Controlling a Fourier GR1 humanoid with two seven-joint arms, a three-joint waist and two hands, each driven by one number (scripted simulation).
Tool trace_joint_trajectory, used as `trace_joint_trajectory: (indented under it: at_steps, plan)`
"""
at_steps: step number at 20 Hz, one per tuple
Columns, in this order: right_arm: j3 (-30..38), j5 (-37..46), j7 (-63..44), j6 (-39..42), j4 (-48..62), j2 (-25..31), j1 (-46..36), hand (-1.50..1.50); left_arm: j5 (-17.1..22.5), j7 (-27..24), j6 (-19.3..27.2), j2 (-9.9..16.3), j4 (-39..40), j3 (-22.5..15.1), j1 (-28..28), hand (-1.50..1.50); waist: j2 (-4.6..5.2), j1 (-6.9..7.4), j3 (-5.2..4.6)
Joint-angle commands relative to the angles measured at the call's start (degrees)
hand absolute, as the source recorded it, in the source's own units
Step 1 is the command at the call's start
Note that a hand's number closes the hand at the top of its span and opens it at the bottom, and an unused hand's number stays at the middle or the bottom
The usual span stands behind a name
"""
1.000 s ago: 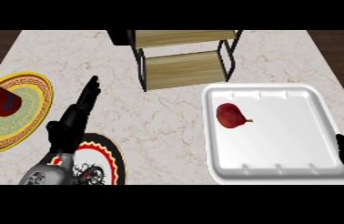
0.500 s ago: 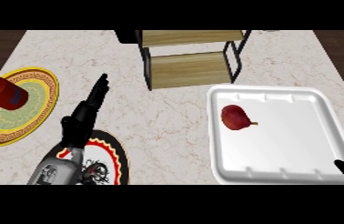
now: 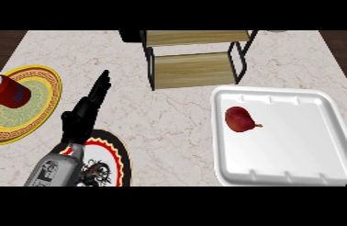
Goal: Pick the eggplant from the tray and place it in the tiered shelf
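Your left hand (image 3: 85, 111) lay open and empty, fingers straight, bare bench (image 3: 176, 124) to its right. Eggplant (image 3: 239, 119) sat farther right, in the tray (image 3: 298, 170).

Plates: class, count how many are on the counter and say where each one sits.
2. A yellow plate at the left edge carries a red can; a red-and-black plate lies lower left, partly under the left hand.

Eggplant (image 3: 240, 119) lies on tray (image 3: 305, 161) (left robot hand (image 3: 85, 110) apart).
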State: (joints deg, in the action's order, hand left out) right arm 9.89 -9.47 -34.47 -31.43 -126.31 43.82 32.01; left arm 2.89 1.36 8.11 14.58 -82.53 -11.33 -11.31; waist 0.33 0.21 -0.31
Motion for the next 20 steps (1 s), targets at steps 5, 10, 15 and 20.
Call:
trace_joint_trajectory:
  at_steps: [5,10,15,20]
  plan:
    - [-0.32,4.14,-27.73,4.54,-10.30,12.95,-3.77,-1.50,-2.30,-2.35,0.62,-2.52,2.92,-0.93,-0.68,0.00,-0.15,-0.21,0.16]
    - [-2.35,7.81,-36.44,5.49,-9.77,12.16,-13.61,-1.50,-2.61,-2.37,0.10,-4.00,2.95,-0.41,-0.13,0.00,-0.22,0.04,0.24]
    - [-7.84,15.97,-41.68,4.73,-12.33,10.71,-15.89,-1.50,-1.28,-0.61,-2.19,-2.36,1.90,1.82,-0.81,0.00,-0.27,0.00,0.22]
    - [-10.96,19.48,-43.09,5.27,-7.89,8.66,-20.12,-1.50,-2.59,1.69,-1.22,-3.28,-2.15,0.44,0.78,0.00,-0.26,0.41,0.23]
